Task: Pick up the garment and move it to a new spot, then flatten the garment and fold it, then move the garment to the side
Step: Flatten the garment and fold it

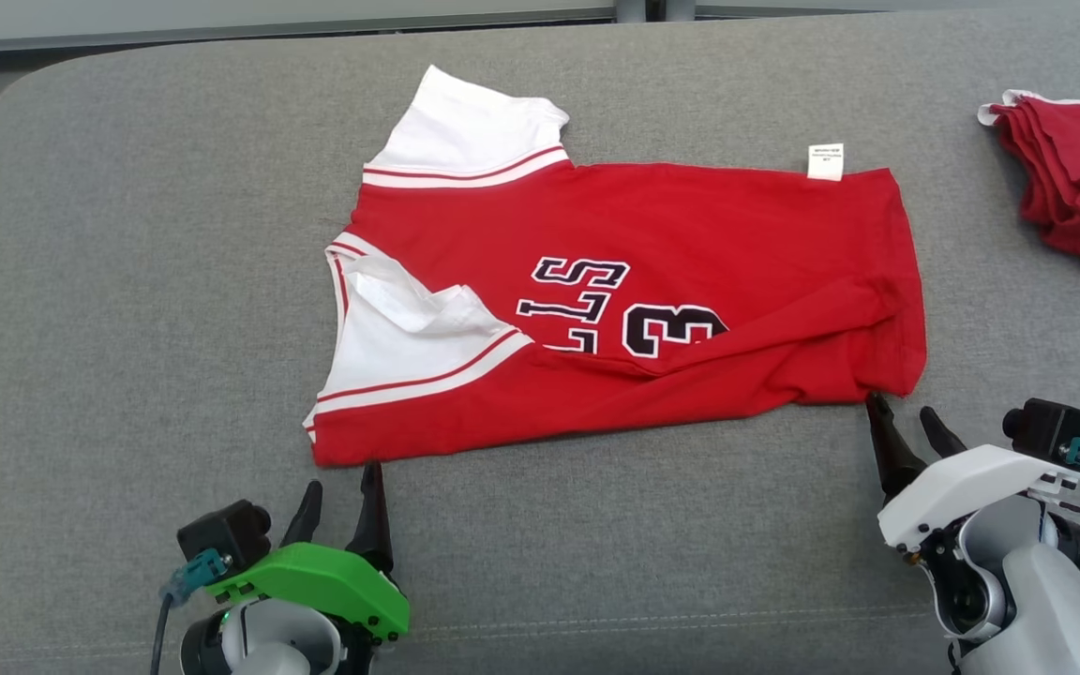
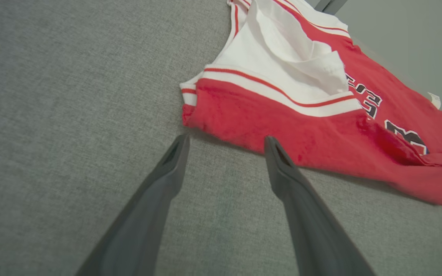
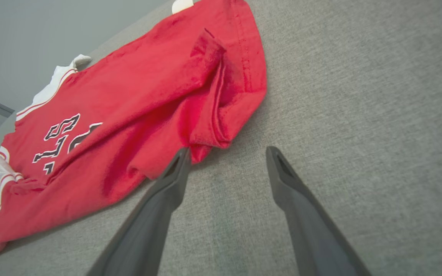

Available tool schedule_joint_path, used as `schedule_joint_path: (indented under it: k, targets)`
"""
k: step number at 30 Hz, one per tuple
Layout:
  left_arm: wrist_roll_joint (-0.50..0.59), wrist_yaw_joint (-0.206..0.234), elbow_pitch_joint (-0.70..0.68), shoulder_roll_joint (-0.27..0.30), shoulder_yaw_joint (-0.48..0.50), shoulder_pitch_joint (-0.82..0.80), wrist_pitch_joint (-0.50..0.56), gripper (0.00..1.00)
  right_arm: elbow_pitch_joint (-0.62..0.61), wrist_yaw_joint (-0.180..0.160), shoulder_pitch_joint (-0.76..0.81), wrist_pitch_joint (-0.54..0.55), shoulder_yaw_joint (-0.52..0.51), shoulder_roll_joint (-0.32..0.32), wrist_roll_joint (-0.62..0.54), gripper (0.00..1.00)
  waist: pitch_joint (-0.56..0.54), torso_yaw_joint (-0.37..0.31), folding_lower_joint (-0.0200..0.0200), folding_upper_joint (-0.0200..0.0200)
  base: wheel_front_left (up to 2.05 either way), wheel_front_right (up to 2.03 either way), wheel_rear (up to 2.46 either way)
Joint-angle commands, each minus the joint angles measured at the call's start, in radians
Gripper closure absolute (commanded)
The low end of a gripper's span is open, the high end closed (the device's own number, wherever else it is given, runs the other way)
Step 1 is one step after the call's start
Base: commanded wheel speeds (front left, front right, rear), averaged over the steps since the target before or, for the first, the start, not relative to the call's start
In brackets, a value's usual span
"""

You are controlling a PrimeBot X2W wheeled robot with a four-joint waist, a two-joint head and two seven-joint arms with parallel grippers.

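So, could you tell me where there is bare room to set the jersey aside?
The widest bare patch of the grey surface lies left of the garment, out to the rounded edge. A narrower strip runs between its right edge and the stacked red cloths. The near edge is crowded by the left gripper and right gripper.

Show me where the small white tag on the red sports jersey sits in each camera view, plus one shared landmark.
Head view: small white tag at the red sports jersey's far edge, upper right of centre.
Left wrist view: far right, above mid-height, beyond the lettering.
Right wrist view: cut by the top edge, left of centre.
Shared landmark: the black white-outlined lettering.
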Motion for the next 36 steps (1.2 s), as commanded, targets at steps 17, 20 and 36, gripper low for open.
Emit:
schedule_joint_path:
  k: [17,20,36]
  targets:
    - [-0.157,-0.147,0.176,-0.106,0.08,-0.148,-0.013,0.0,0.12,0.0,-0.097,-0.03,0.011,0.024,0.009,0.0,0.046,0.012,0.0,0.0,0.0,0.0,0.0]
    - [-0.16,-0.156,0.192,-0.111,0.08,-0.164,-0.019,0.0,0.135,0.0,-0.105,-0.037,0.014,0.027,0.012,0.0,0.049,0.01,0.0,0.0,0.0,0.0,0.0]
    - [-0.12,-0.224,0.269,-0.131,0.116,-0.196,-0.073,1.0,0.182,0.0,-0.14,-0.143,0.028,-0.01,0.058,1.0,0.038,0.007,0.0,0.0,0.0,0.0,0.0]
